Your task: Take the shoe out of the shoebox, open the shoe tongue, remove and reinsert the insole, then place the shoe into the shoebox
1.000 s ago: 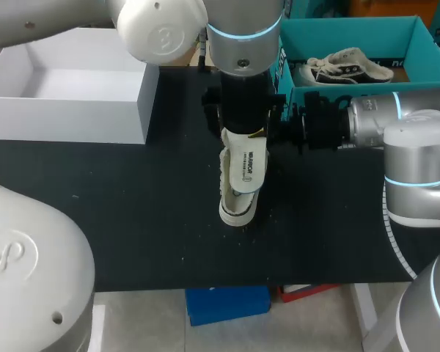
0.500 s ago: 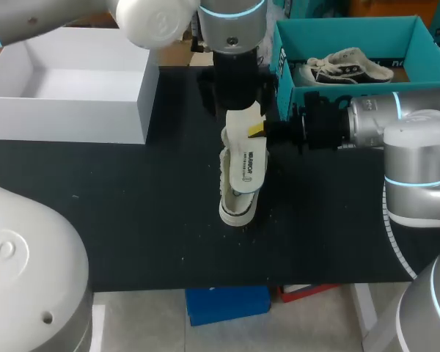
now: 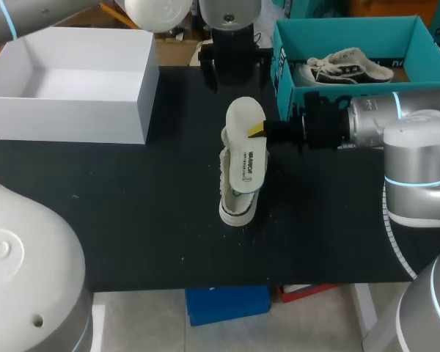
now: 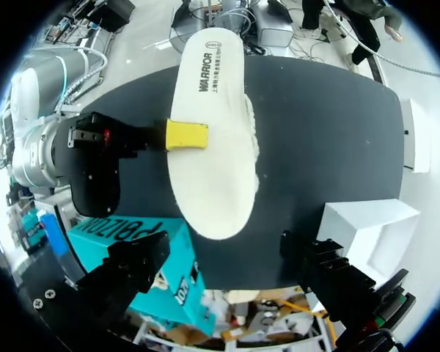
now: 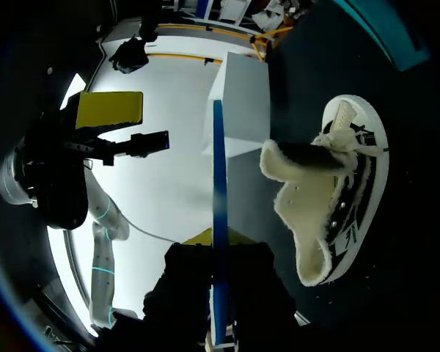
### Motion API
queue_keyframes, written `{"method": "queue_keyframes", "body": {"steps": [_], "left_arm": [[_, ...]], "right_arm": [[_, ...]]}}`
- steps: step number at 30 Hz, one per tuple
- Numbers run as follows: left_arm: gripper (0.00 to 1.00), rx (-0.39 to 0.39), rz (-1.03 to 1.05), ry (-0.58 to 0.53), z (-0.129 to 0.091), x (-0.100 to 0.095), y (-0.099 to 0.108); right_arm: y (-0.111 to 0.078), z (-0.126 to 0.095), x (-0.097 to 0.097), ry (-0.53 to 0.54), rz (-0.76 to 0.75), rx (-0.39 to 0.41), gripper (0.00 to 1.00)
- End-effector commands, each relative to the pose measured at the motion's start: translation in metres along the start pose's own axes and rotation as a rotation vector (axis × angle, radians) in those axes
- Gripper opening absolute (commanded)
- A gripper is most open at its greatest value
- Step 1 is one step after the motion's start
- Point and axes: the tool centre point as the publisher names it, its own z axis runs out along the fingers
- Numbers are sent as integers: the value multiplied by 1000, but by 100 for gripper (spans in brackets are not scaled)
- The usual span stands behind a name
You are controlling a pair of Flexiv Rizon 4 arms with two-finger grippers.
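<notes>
A cream insole [image 3: 246, 147] hangs over the dark mat above a white low shoe [image 3: 238, 204] that stands on its sole. My right gripper [image 3: 258, 130] comes in from the right and is shut on the insole's edge with its yellow tips. In the left wrist view the insole [image 4: 209, 132] fills the middle, and the right arm's yellow fingertip [image 4: 187, 135] lies on it. My left gripper [image 4: 235, 275] is open, well above it and holding nothing. The right wrist view shows the insole [image 5: 218, 198] edge-on between my right gripper [image 5: 218, 246], with the shoe [image 5: 341, 198] beyond, its tongue spread open.
An open white box [image 3: 66, 126] stands at the back left. At the back right is a teal box [image 3: 284, 66] with another shoe [image 3: 345, 66] inside. My left gripper [image 3: 237, 72] hangs between the two boxes.
My left arm has drawn back, away from the insole, uncovering its upper end. The right gripper, the insole and the shoe have stayed in place.
</notes>
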Motion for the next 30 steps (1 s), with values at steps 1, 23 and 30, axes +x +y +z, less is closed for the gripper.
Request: {"method": "queue_keyframes", "body": {"steps": [1,23,30], "left_arm": [[100,4,0,-7,10,-1,13],[100,18,-29,-16,-10,-4,-48],[100,26,-42,-8,-21,-8,-91]], "right_arm": [[0,1,0,-1,1,-1,0],[0,1,0,-1,1,-1,0],[0,1,0,-1,1,-1,0]]}}
